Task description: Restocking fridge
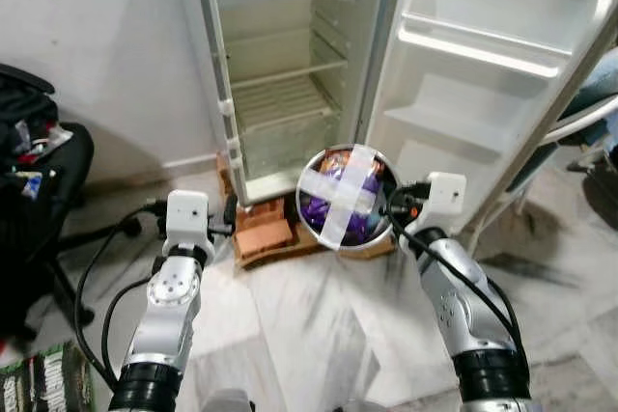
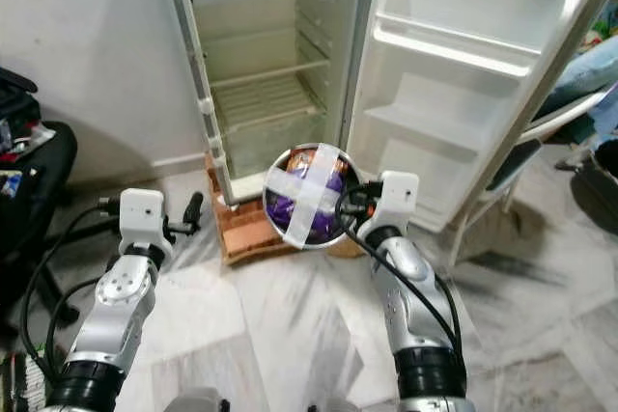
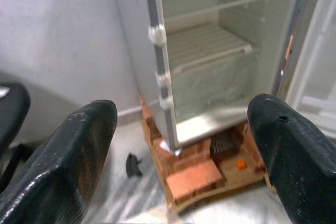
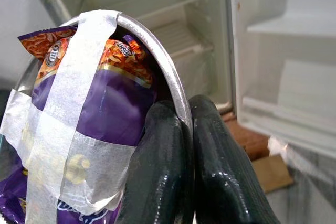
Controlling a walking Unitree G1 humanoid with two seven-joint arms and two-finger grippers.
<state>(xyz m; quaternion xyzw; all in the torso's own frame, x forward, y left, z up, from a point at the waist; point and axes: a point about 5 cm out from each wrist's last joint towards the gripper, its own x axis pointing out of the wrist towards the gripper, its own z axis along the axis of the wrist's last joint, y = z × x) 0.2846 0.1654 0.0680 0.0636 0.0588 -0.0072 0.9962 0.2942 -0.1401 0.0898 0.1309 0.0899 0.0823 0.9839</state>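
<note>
In the left eye view we see an open fridge [image 1: 280,74] standing against a white wall, with its door [image 1: 483,74] swung wide to the right. The fridge rests on bricks [image 1: 266,233] above a marble floor [image 1: 319,335]. Our right end effector [image 1: 386,207] holds a round metal bowl [image 1: 345,198] by its rim, in the air in front of the lower part of the fridge. The bowl is tilted toward the camera; a purple and orange snack packet [image 1: 333,211] lies inside, fixed with two crossed strips of white tape [image 1: 350,192]. Our left arm is raised beside it, and a black office chair [image 1: 39,190] stands at the far left.

In the right eye view, the left end effector [image 2: 188,214] points toward the bricks and holds nothing.

In the left wrist view, the two black fingers [image 3: 68,156] are wide apart, with the wire shelf [image 3: 207,45] of the fridge between them in the distance.

In the right wrist view, the fingers [image 4: 168,171] are pressed together on the bowl rim, one inside and one outside, with the packet just beside them.
</note>
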